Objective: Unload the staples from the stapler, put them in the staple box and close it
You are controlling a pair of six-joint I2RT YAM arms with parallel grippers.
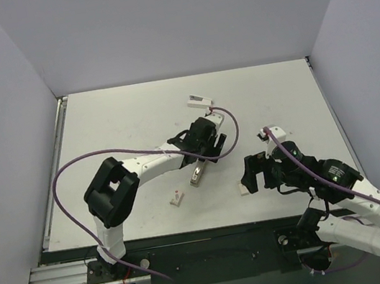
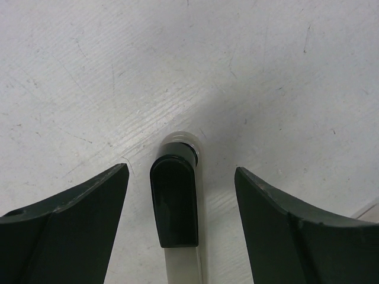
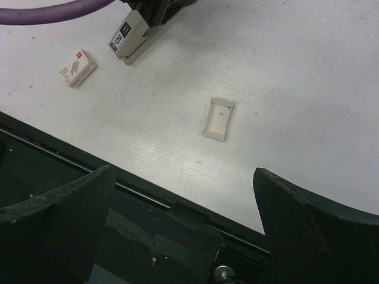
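Note:
The stapler (image 1: 198, 175), beige with a black cap, lies on the white table mid-front. In the left wrist view its black cap (image 2: 174, 201) sits between my fingers, clear of both. My left gripper (image 1: 204, 155) (image 2: 180, 170) is open and straddles the stapler's far end. The stapler also shows in the right wrist view (image 3: 132, 36), its top end hidden under the left gripper. My right gripper (image 1: 253, 173) (image 3: 183, 171) is open and empty, above the table's near edge right of the stapler. No loose staples show.
A small staple box (image 1: 177, 198) (image 3: 78, 66) lies near-left of the stapler. A small open cardboard tray (image 1: 244, 188) (image 3: 218, 118) lies by the right gripper. The table's black front rail (image 3: 148, 207) runs below the right gripper.

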